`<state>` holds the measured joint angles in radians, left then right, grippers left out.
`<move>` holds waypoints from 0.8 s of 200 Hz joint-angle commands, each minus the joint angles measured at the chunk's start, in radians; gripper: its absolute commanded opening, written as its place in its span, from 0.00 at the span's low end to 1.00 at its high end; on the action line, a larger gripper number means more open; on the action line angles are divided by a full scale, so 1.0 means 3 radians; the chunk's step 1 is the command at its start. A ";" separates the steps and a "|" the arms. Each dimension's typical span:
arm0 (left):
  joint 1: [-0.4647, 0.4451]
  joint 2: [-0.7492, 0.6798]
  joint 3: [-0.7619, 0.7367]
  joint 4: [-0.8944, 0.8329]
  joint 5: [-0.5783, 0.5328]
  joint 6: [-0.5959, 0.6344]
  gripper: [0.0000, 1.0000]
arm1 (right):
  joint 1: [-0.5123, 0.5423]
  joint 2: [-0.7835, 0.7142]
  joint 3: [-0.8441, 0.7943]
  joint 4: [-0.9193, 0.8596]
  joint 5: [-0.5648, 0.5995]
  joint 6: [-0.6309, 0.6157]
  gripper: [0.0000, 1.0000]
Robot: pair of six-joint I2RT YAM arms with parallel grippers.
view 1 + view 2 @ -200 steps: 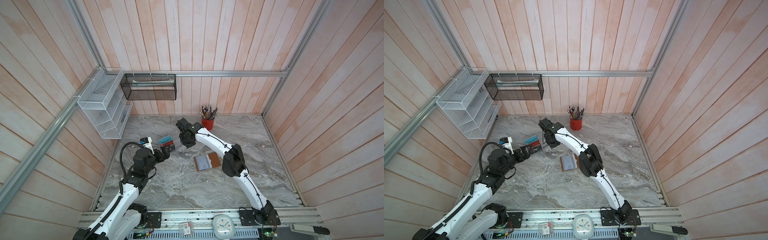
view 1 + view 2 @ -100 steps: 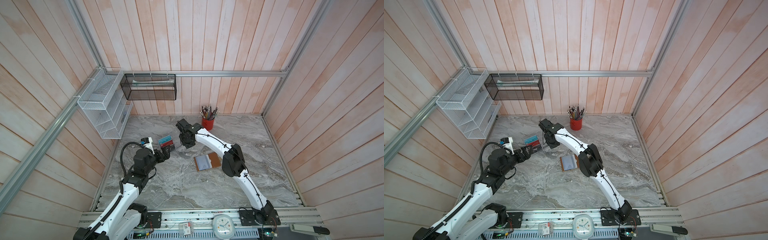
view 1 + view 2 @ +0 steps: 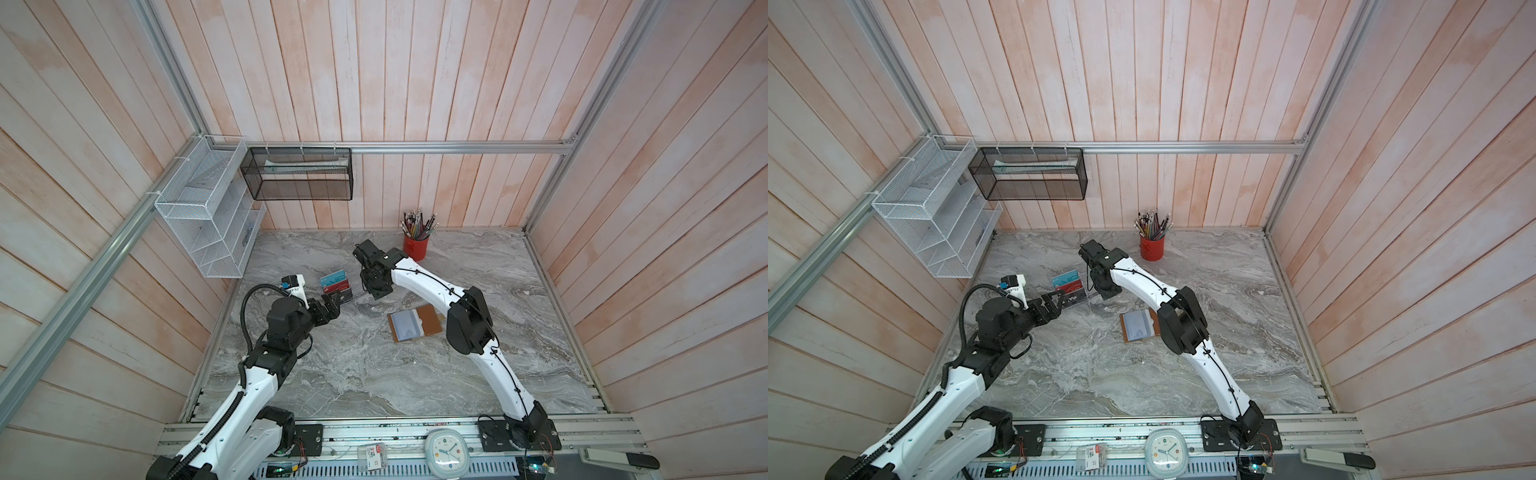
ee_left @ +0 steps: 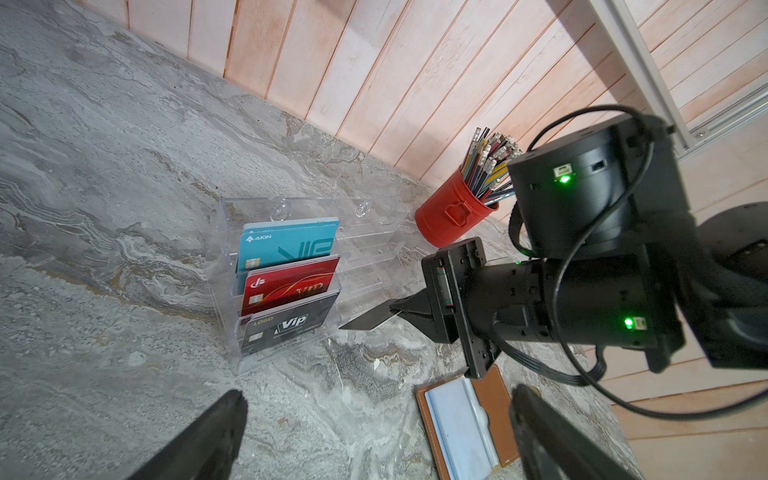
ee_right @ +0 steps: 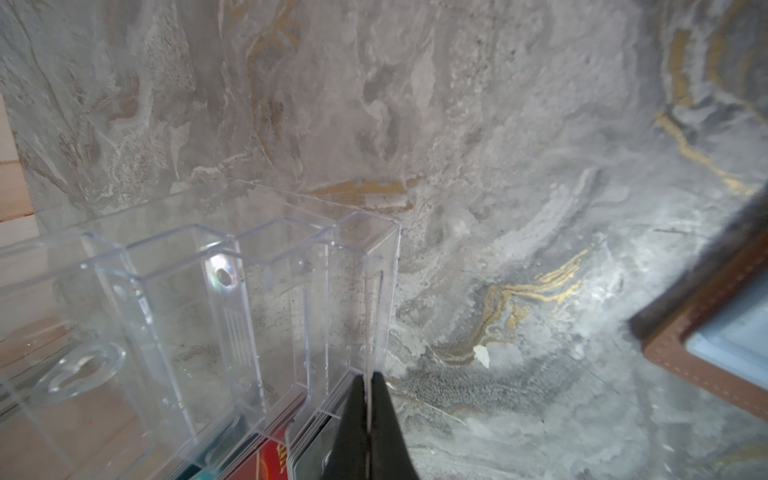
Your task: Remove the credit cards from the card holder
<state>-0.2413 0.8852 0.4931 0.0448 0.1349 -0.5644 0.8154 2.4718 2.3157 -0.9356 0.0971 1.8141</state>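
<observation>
The right pincer [image 4: 399,309] is clamped on a thin black credit card [image 4: 365,321], whose free end reaches the lowest tier of the clear rack [image 4: 374,245], just beside the black Vip card [image 4: 291,324]; whether it sits inside a slot cannot be told. The left pincer [image 3: 333,304] hangs near the rack with its jaws wide apart, holding nothing. The card holder [image 3: 430,320] lies open on the table [image 3: 374,374], pale sleeves up, apart from both pincers
</observation>
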 commanded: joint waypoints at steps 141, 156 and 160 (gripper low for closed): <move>-0.0001 0.0036 0.0000 0.0101 0.0052 0.0061 1.00 | -0.0053 -0.0027 0.0300 -0.0284 0.0178 0.0031 0.00; -0.0003 0.0040 0.0002 0.0101 0.0052 0.0061 1.00 | -0.0055 -0.0023 0.0298 -0.0293 0.0189 0.0029 0.00; 0.0000 0.0036 0.0003 0.0104 0.0052 0.0058 1.00 | -0.0054 -0.0017 0.0297 -0.0296 0.0187 0.0037 0.00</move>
<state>-0.2413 0.8955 0.4931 0.0479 0.1394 -0.5606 0.8024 2.4718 2.3890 -0.9714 0.1196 1.8145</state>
